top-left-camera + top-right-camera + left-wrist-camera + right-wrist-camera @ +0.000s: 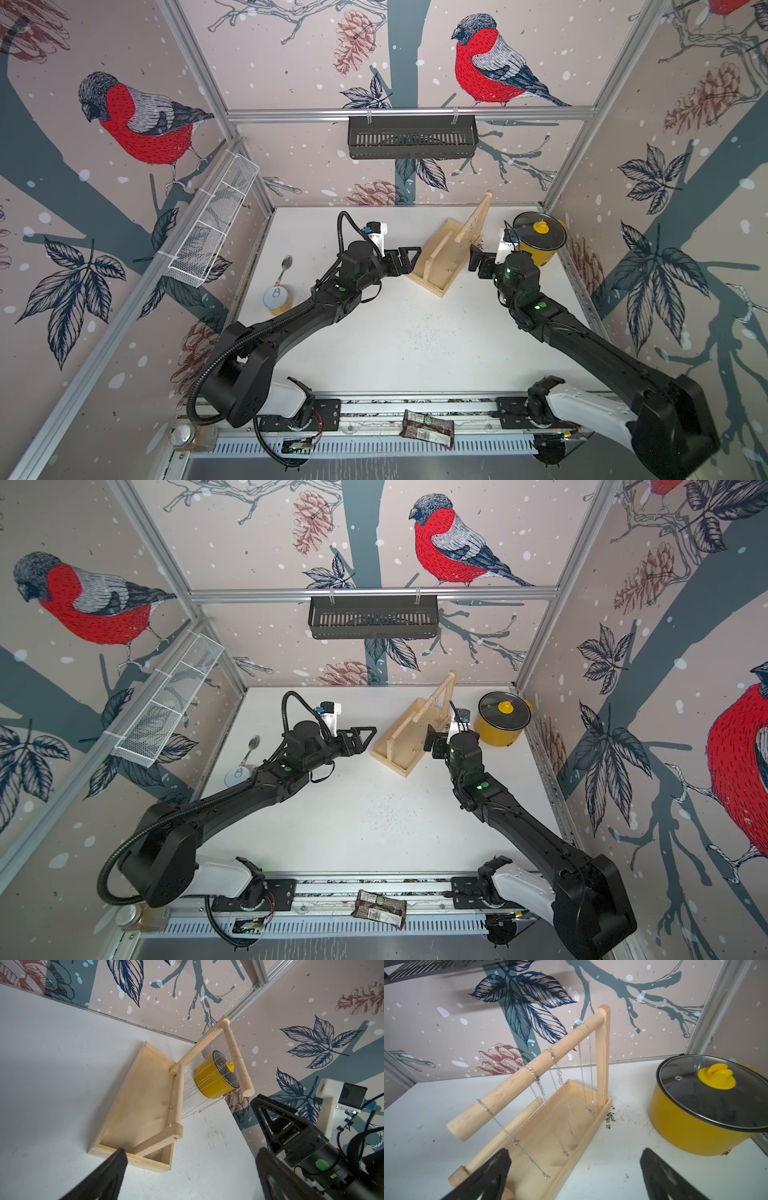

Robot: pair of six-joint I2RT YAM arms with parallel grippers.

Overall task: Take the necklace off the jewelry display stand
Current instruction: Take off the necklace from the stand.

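The jewelry display stand is pale wood: a shallow tray with an upright post and a long round crossbar. Several thin silver chains hang from the crossbar into the tray. The necklace nearest the bar's free end trails down to the tray floor. My left gripper is open and empty, just off the tray's left side. My right gripper is open and empty at the tray's right side.
A yellow pot with a glass lid stands right of the stand, close to the right arm. A spoon and a can lie at the left. A black basket hangs on the back rail. Dark crumbs lie beside the tray.
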